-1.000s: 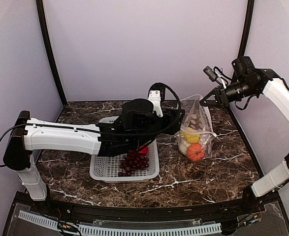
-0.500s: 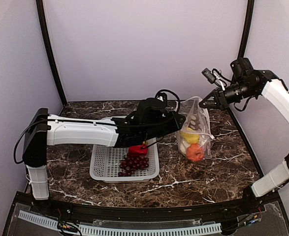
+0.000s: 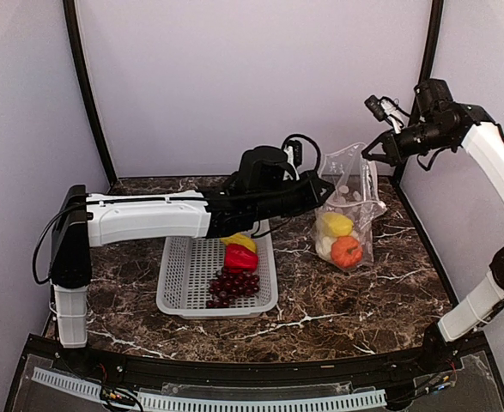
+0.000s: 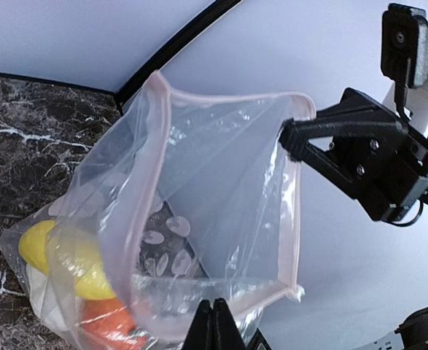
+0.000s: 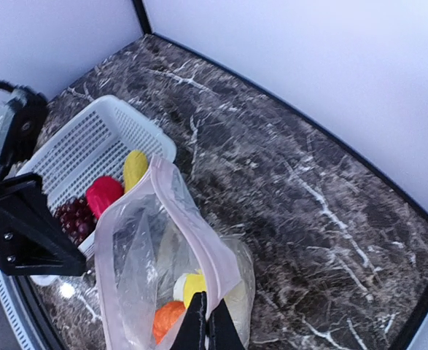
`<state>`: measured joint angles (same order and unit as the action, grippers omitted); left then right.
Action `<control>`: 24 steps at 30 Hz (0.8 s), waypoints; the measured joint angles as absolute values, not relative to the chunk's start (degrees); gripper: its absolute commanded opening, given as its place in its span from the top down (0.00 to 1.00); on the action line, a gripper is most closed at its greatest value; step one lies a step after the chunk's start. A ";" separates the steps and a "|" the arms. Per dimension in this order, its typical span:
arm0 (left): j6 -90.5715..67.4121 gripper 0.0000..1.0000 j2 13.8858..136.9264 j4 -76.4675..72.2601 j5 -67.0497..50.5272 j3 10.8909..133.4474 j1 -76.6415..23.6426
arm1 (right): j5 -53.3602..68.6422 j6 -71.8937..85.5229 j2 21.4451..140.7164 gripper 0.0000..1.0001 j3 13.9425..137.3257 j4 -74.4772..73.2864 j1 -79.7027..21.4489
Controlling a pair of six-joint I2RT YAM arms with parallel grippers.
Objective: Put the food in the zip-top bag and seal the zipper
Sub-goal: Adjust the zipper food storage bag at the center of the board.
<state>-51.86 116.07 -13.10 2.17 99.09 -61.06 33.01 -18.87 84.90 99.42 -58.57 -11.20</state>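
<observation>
The zip-top bag (image 3: pixel 348 206) stands upright right of the basket, its mouth open, held by my right gripper. My left gripper (image 3: pixel 324 192) is shut beside the near rim (image 4: pixel 212 319). My right gripper (image 3: pixel 371 155) is shut on the opposite top corner (image 5: pixel 208 321). The pink zipper (image 4: pixel 163 138) runs round the open mouth. Inside lie a yellow piece (image 3: pixel 336 224), an orange tomato (image 3: pixel 347 251) and a white cauliflower (image 3: pixel 322 247). A red pepper (image 3: pixel 240 257), another yellow piece (image 3: pixel 240 241) and a dark grape bunch (image 3: pixel 232 287) lie in the basket.
The white perforated basket (image 3: pixel 183 283) sits on the dark marble table (image 3: pixel 363 300) under my left forearm. Black corner posts and pale walls close in the back and sides.
My left gripper moved slightly rightward beside the bag and shut. My right gripper lifted its bag corner higher. The red pepper now lies uncovered in the basket.
</observation>
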 measured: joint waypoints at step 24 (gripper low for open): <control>-44.56 0.47 103.09 -7.05 6.55 78.83 -59.77 | 38.54 -19.66 83.26 1.00 82.11 -51.94 -15.51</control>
<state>-44.56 103.09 -7.05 6.55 78.83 -59.77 38.54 -19.66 83.26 82.11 -51.94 -15.51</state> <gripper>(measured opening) 0.538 0.005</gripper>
